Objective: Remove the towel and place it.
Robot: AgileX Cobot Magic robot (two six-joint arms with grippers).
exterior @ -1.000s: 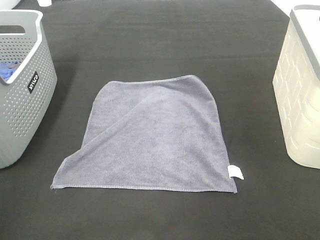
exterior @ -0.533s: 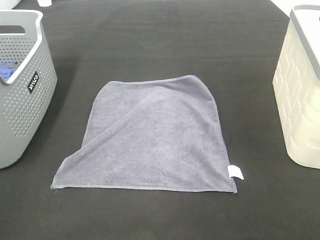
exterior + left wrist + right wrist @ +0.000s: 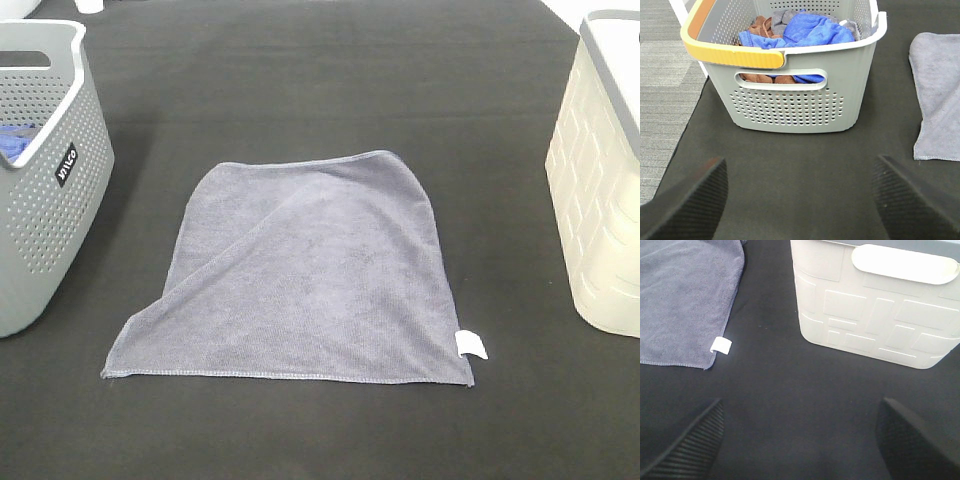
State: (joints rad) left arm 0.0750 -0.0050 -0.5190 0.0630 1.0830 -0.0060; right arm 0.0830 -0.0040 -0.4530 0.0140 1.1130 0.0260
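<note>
Exterior high view: the towel (image 3: 300, 280) lies flat on the table (image 3: 320, 80), seemingly placed; both the left gripper (image 3: 800, 200) and right gripper (image 3: 800, 440) are spread wide and empty, so retreat looks next.

Even, soft overhead light; the dark table (image 3: 300, 80) shows faint banding and only weak shadows. The white bin (image 3: 610, 200) at right is nearly overexposed. Wrist views blur along their lower corners.

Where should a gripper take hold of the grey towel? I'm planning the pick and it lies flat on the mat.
Probably the near-right corner of the towel, by the white tag. It lies single-layered at the free edge, on the right gripper's side, so pinch it from above; the far-left corner is folded over.
</note>
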